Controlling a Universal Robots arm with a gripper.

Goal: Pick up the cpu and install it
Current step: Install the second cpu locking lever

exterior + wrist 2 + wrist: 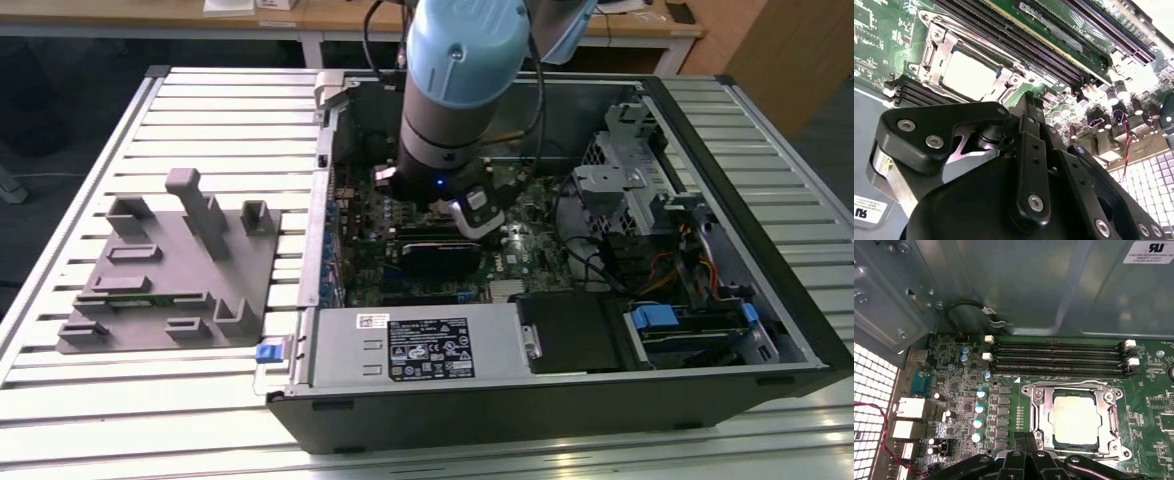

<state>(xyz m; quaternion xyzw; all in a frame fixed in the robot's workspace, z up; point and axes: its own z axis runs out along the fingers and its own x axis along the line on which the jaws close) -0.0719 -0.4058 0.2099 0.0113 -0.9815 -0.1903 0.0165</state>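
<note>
The chip [1075, 419] is a small pale square. In both wrist views it lies flat inside the metal frame [1040, 410] on the green board [1004, 405], so it looks like it is already in its place. In the second wrist view the chip [970, 76] sits level, with the frame [934, 47] all around its edges. The long black slots [1059, 357] lie just beside the frame.

The gripper [1026, 440] is just beside the frame and holds nothing. Its two fingers [1030, 120] are pressed together, closed on no thing. It does not touch the chip.

In the exterior view the arm [454, 90] reaches down into the open computer case [561, 400], and the gripper [474, 222] is low over the board. A grey tray [160, 290] sits well apart, on the table [80, 180], on the exterior view's left.

I think the step now is checking that the chip sits right. To do it well, the chip should stay flat, and nothing should push hard or bump the small parts [979, 407] near the frame.
</note>
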